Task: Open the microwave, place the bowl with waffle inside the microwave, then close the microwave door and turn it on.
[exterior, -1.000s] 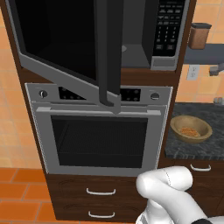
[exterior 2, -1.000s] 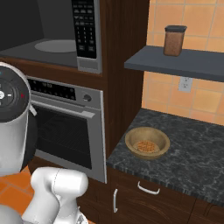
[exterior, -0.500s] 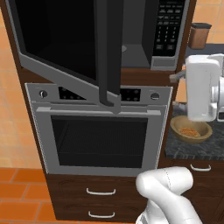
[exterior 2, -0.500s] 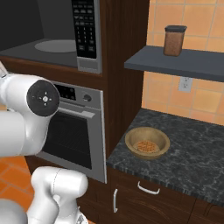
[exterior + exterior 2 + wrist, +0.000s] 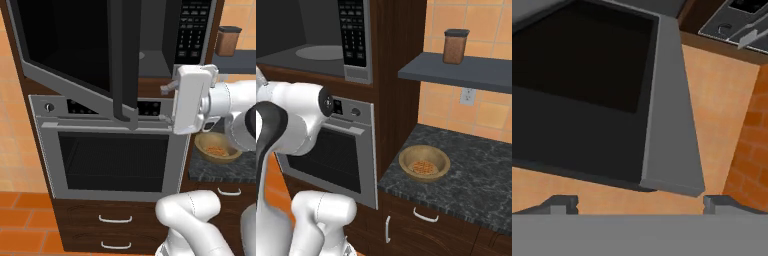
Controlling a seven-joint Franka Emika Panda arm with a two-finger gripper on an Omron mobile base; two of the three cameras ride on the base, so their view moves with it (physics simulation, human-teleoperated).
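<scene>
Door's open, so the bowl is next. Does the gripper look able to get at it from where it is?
Probably yes: the bowl sits uncovered on the counter, nothing stands over it, and the gripper is open up by the microwave door.

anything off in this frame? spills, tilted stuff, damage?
Nothing stands out. The wide dark-glass microwave door stands swung open, as the job needs. The round tan wooden bowl sits upright on the dark stone counter with the small orange waffle inside it. The brown canister stands upright on the shelf. The hand is open, empty.

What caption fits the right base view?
Wooden bowl with waffle waits on the dark counter beside the open microwave.
</scene>
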